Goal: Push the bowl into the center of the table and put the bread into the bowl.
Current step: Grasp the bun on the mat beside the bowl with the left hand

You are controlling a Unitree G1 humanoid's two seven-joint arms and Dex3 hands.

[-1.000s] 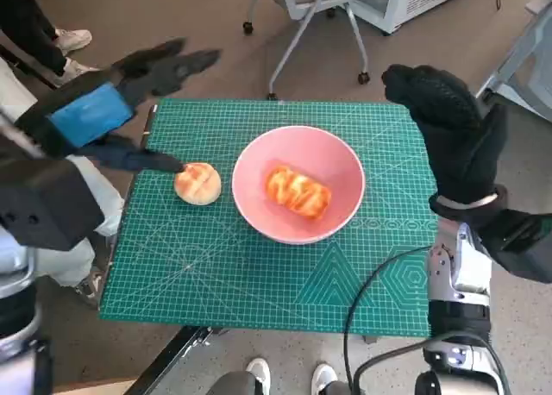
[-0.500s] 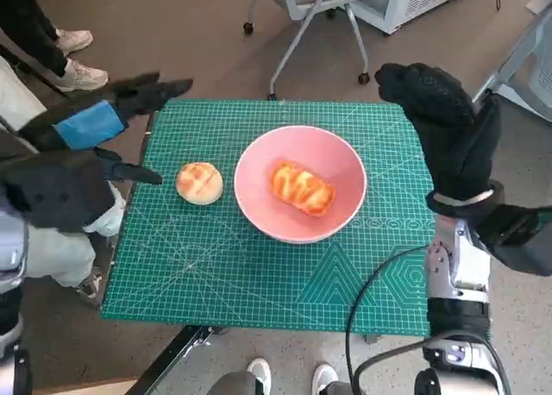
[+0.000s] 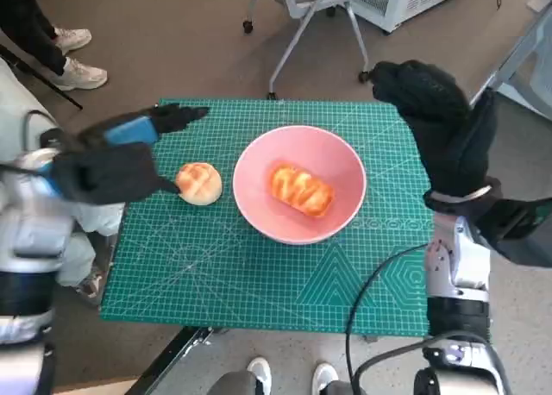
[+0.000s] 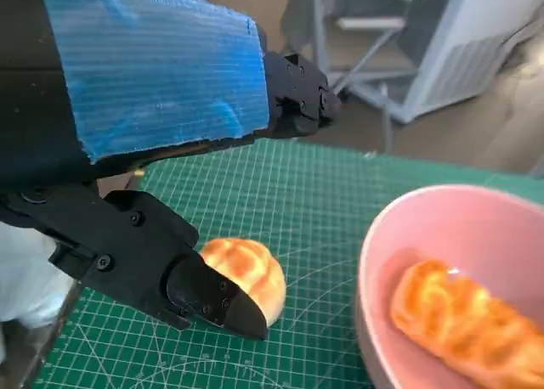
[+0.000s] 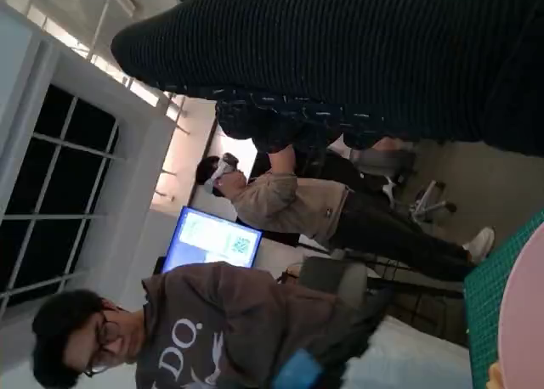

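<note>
A pink bowl [image 3: 252, 158] stands near the middle of the green mat, with a long glazed bread [image 3: 299, 190] lying in it. A round bun [image 3: 199, 183] lies on the mat just left of the bowl. My left hand [image 3: 116, 158] hovers at the bun's left side with fingers apart; it holds nothing. In the left wrist view its thumb tip [image 4: 208, 295] sits right by the bun [image 4: 251, 266], beside the bowl [image 4: 442, 228] and the long bread [image 4: 463, 321]. My right hand [image 3: 435, 119] is raised over the table's right edge, holding nothing.
The green cutting mat [image 3: 259, 283] covers the small table. An office chair base [image 3: 302, 24] stands beyond the far edge. A person's shoes [image 3: 78, 72] show at the upper left. Two people [image 5: 280, 202] appear in the right wrist view. A black cable [image 3: 371, 283] runs along my right forearm.
My left hand has swung in and lowered towards the bun, its thumb now beside it. The bun, the bowl and my right hand have hardly moved.
</note>
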